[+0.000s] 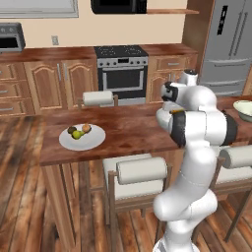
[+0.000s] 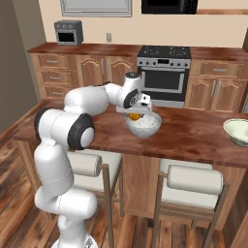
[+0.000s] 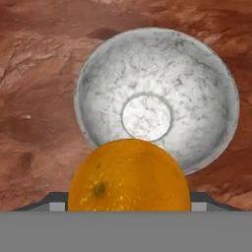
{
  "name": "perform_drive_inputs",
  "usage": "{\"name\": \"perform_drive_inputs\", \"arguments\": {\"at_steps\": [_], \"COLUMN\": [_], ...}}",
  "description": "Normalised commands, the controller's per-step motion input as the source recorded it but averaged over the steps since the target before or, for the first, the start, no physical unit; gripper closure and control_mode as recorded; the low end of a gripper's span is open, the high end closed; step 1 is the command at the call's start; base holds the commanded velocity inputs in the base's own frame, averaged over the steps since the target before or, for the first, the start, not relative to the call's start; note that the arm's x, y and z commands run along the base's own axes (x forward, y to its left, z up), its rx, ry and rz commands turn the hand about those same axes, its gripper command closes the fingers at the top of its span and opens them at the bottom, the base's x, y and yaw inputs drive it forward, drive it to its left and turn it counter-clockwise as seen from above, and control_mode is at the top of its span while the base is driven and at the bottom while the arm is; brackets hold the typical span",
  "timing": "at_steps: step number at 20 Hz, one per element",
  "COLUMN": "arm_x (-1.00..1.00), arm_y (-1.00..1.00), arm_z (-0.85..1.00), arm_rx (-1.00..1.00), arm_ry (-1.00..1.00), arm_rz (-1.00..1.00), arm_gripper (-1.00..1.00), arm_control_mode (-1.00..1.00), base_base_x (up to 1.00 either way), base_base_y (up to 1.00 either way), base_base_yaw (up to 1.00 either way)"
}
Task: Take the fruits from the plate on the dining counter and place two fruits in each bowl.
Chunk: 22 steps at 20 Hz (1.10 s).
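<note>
Gripper point(image 2: 136, 115) clamped on orange point(image 3: 129, 175), poised above near bowl point(image 3: 156, 96) on dining counter point(image 2: 193, 133) — bowl empty, likely drop spot. Three fruits rest on plate point(image 1: 93, 140) far left — second bowl point(image 2: 238, 131) at right.

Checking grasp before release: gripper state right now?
Gripper: shut on the orange, held above the empty bowl on the dining counter.

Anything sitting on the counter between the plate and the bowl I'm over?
Nothing: in the left base view the dining counter is bare wood from the plate to the arm. The right base view shows the bowl beneath the held orange.
</note>
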Motion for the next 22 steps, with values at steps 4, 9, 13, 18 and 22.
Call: {"name": "perform_drive_inputs", "arguments": {"at_steps": [4,9,13,18,22], "arm_x": [0.39,0.28,0.19,0.19,0.02], "arm_y": [-0.12,0.0,0.0,0.0,0.0], "arm_z": [-0.5,-0.07,-0.01,-0.42,-0.22], "arm_rx": [0.05,0.0,0.0,0.0,0.0], "arm_ry": [0.03,0.01,0.09,0.13,0.05], "arm_rz": [0.0,0.0,0.0,0.0,0.0], "arm_gripper": [1.0,1.0,1.0,1.0,1.0], "arm_control_mode": [-1.0,-1.0,-1.0,-1.0,-1.0], "base_base_x": [0.0,0.0,0.0,0.0,0.0], "base_base_y": [0.0,0.0,0.0,0.0,0.0], "base_base_yaw": [0.0,0.0,0.0,0.0,0.0]}}
